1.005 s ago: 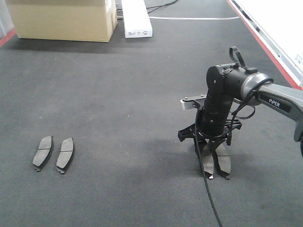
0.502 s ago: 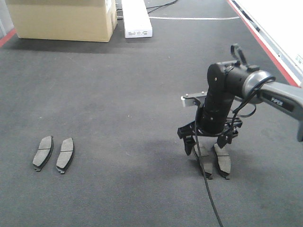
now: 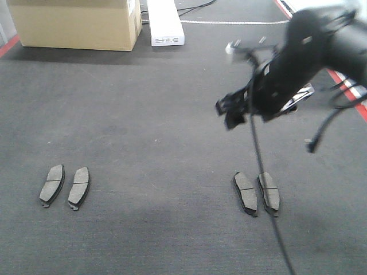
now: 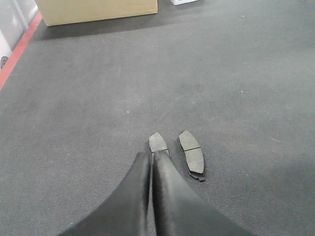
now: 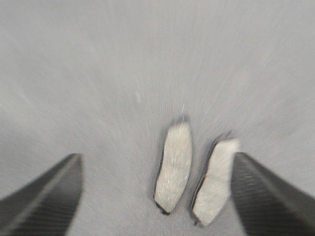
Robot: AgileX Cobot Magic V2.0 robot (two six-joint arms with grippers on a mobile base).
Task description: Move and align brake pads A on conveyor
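**Four pads down on belt, two pairs, both grippers empty**

You've got all four brake pads A lying flat on the conveyor (image 3: 143, 114), in two pairs well apart. Left pair in the front view: one pad (image 3: 52, 184) w/ its neighbour (image 3: 79, 186) just beside it, roughly parallel, small gap btwn them, both leaning slightly the same way. Right pair: one pad (image 3: 245, 193) and the other (image 3: 269, 193) just beside it, also near-parallel, narrow gap. Thin groove across the middle shows on each.

Right gripper (image 3: 261, 112) hangs above the belt, up and back from the right pair, touching neither pad; it's blurred in the front view. Its wrist cam shows the two fingers (image 5: 42, 196) spread wide to either side of frame, nothing btwn them, the right pair on the belt below.

Left gripper (image 4: 151, 164): wrist cam shows its fingers pressed together, no gap, nothing held. The tips cover part of one pad (image 4: 158, 142) of the left pair; can't tell if they touch it. The other pad (image 4: 191, 154) lies just to the side, uncovered.

Further out: cardboard box (image 3: 74, 23) and a white long box (image 3: 165, 22) at the far end of the belt, a red frame edge (image 3: 344, 89) along the right side, and a black cable (image 3: 269, 200) trailing down from the right arm across the right pair.
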